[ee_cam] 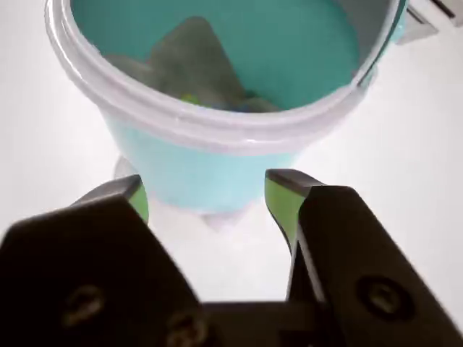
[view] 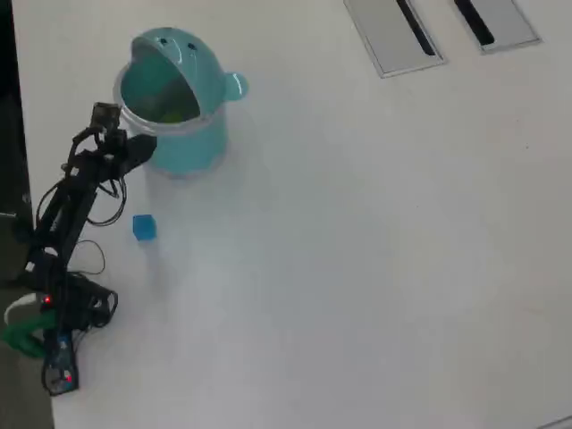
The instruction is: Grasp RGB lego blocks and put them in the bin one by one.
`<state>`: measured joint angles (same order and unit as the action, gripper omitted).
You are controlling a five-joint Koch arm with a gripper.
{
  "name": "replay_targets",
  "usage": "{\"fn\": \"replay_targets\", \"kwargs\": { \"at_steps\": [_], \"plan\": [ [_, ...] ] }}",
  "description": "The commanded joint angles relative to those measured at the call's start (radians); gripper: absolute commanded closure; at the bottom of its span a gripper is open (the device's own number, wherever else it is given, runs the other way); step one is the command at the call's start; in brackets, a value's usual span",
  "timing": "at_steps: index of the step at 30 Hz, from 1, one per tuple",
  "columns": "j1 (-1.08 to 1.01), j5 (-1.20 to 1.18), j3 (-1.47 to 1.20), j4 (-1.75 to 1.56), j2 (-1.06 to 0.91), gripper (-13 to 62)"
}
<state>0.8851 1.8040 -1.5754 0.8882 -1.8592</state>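
Gripper (jaws apart, empty) beside bin.

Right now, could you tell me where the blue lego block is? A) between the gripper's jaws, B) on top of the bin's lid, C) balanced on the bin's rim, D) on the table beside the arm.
D: in the overhead view the blue lego block lies on the white table beside the arm, apart from the bin, and the open gripper holds nothing.

The bin is seen open just beyond the fingers, which are spread apart with nothing held between them over the white desk.
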Motion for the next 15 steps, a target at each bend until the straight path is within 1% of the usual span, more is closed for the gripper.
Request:
{"fn": "replay_targets", "kwargs": {
  "at_steps": [1,15],
  "plan": [
    [0.002,0.0,0.017,0.0,-0.048,19.4],
    [0.0,0.041,-0.255,0.014,-0.141,19.5]
  ]
}}
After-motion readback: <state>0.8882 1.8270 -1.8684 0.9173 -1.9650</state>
